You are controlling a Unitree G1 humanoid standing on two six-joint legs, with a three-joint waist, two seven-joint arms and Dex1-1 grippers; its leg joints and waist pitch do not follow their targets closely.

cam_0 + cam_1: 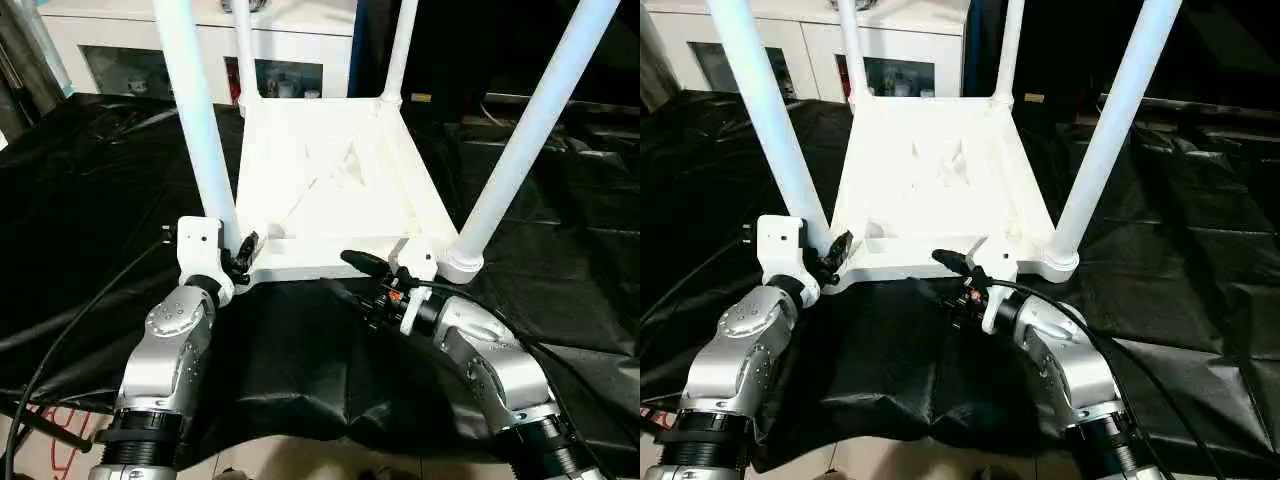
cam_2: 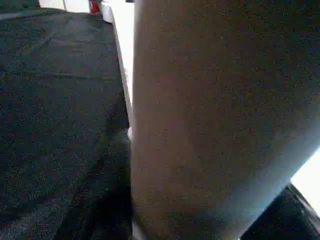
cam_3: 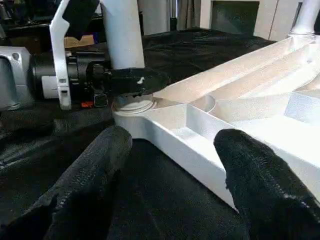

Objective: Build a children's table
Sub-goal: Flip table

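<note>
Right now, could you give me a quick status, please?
Left end effector at near-left leg's base. Right end effector open, straddling tabletop edge. Four legs up.

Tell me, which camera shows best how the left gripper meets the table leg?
The right wrist view: the left gripper appears from the side, its black fingers at the base of the near left leg. The eye views show it from above, partly behind its white mount. The left wrist view is too close to the leg.
</note>
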